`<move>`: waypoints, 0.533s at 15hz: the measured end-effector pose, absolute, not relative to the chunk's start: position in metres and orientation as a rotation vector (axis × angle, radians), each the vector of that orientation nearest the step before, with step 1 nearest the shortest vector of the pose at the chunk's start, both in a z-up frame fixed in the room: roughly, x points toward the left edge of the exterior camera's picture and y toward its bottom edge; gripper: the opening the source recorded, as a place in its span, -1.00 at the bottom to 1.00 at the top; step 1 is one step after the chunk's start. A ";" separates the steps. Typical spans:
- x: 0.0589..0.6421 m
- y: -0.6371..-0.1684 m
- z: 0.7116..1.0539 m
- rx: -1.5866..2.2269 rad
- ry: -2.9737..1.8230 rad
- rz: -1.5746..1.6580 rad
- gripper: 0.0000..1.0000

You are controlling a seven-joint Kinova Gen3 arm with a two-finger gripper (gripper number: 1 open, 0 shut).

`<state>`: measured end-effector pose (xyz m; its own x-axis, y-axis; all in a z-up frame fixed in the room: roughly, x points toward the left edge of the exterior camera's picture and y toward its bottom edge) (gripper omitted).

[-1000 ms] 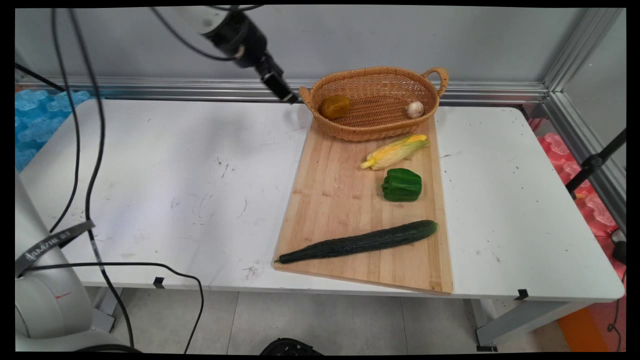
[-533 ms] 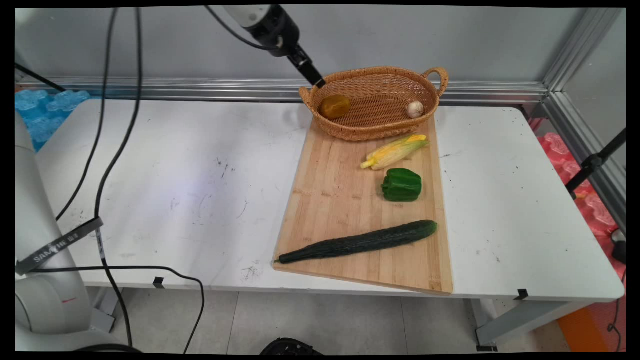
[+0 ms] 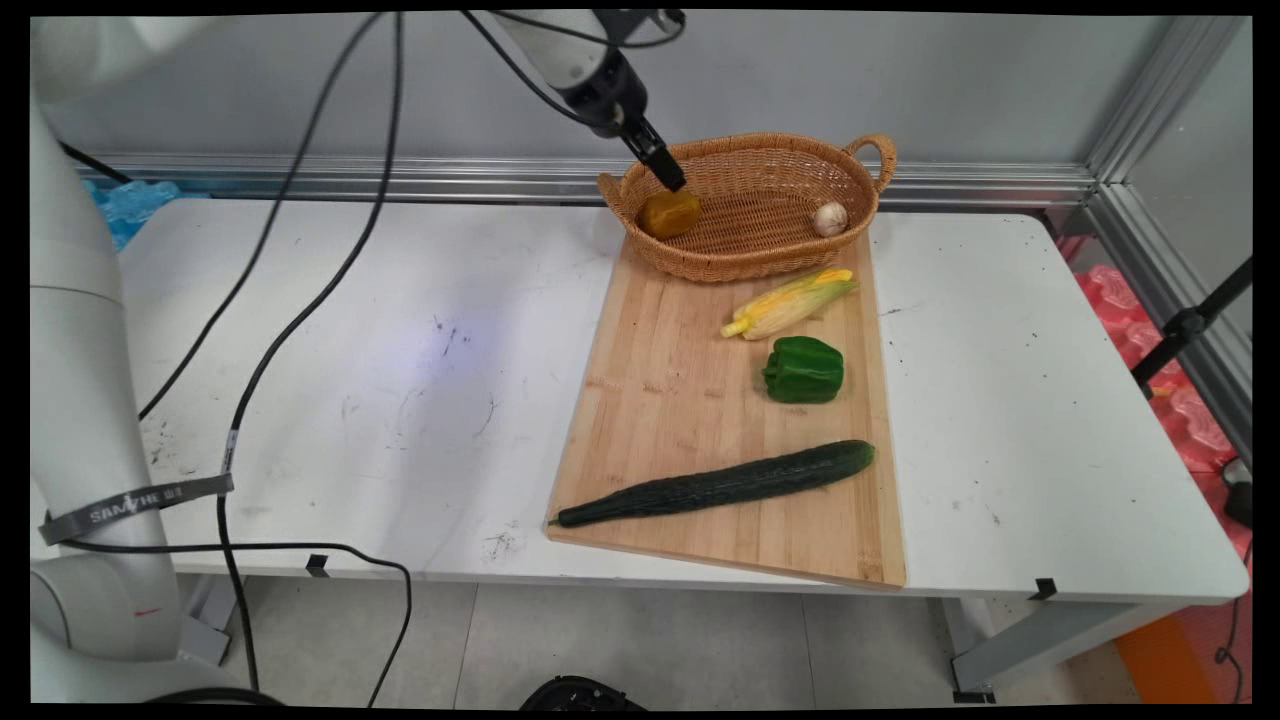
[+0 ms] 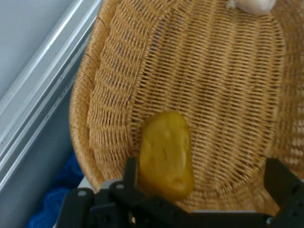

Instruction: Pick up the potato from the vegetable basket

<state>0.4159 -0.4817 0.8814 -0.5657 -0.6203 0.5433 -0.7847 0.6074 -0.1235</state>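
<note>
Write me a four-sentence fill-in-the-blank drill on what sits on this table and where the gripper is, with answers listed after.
1. The gripper hovers over the yellow-brown potato, which lies inside the ____.
2. At the other end of the wicker basket lies a small white ____.
3. On the cutting board, the green pepper lies between the corn cob and the long dark ____.
4. In the hand view the fingers are spread ____.

Answers: basket; garlic bulb; cucumber; open

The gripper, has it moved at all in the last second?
Yes. The gripper has swung rightward from beside the basket's left handle to inside its rim, now just above the yellow-brown item.
</note>
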 end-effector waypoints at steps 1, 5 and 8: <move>0.412 -0.490 0.872 1.124 -2.390 0.489 1.00; 0.402 -0.515 0.839 1.155 -2.421 0.470 1.00; 0.397 -0.529 0.819 1.180 -2.439 0.454 1.00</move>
